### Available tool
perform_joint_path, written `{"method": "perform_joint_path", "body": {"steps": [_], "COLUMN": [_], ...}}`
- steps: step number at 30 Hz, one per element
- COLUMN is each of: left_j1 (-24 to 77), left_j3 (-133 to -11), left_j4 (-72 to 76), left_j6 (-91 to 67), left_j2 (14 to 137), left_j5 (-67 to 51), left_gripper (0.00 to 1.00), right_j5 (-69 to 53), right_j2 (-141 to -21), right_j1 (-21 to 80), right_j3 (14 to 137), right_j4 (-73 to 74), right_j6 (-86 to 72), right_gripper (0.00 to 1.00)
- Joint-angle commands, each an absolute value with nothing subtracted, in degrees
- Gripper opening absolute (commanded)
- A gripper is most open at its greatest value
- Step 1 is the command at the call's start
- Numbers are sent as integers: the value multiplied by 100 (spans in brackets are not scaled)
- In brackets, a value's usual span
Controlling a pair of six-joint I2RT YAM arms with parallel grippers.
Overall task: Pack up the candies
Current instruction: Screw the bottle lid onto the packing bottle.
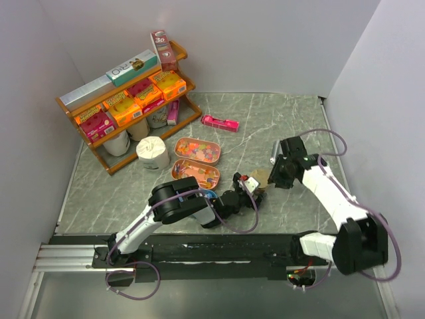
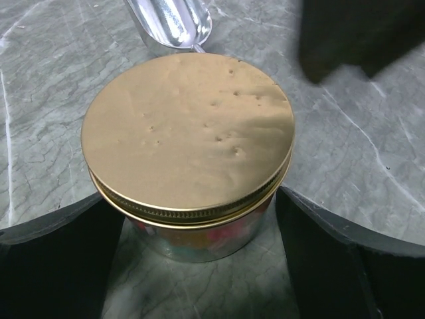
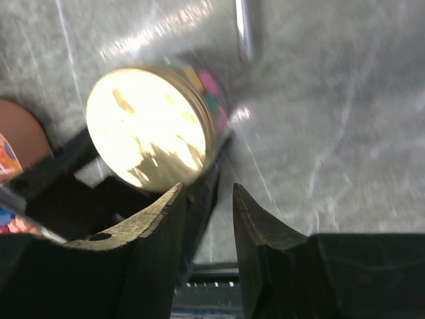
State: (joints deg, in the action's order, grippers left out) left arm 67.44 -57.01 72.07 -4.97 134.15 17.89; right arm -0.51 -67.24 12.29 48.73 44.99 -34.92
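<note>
A clear jar [image 2: 199,236] with a gold lid [image 2: 189,129] stands on the marble table [image 2: 46,100]. Through its wall I see bright mixed candies [image 2: 219,234]. My left gripper [image 2: 189,199] has a finger on each side of the jar, open and not shut on it. In the top view the jar [image 1: 263,178] lies between both grippers, with my left gripper [image 1: 256,187] beside it. My right gripper [image 3: 206,189] is open and empty, just right of the jar [image 3: 149,126], apart from it. Two pink trays [image 1: 214,143] hold more loose candies [image 1: 197,151].
A metal scoop [image 2: 174,23] lies just beyond the jar. A wooden shelf [image 1: 126,100] with orange and pink boxes stands at the back left, with paper rolls [image 1: 153,153] below it. A pink box [image 1: 219,122] lies behind the trays. White walls close in on three sides.
</note>
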Motion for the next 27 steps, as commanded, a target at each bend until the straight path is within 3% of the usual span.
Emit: {"method": "perform_joint_path", "body": {"steps": [1, 9, 20, 23, 27], "left_j1": [6803, 6741, 6601, 6583, 6557], "left_j3": [-5326, -5484, -5897, -5889, -5906], "left_j4": [5238, 5168, 5089, 5106, 5028], "left_j6": [-808, -1037, -1143, -1099, -1064], "left_j2": [13737, 13641, 13746, 13755, 13807], "left_j5": [1819, 1767, 1591, 1573, 1521], "left_gripper": [97, 97, 97, 81, 71], "right_j5": [-105, -114, -351, -430, -589], "right_j2": [-7381, -8077, -8104, -8042, -7972], "right_j1": [1125, 1037, 1046, 1046, 1046], "right_j3": [5378, 5766, 5247, 5098, 4870], "right_j4": [3657, 3480, 3428, 3419, 3410], "right_j6": [-3156, -2945, -2865, -2848, -2839], "right_gripper": [42, 39, 32, 30, 25]}}
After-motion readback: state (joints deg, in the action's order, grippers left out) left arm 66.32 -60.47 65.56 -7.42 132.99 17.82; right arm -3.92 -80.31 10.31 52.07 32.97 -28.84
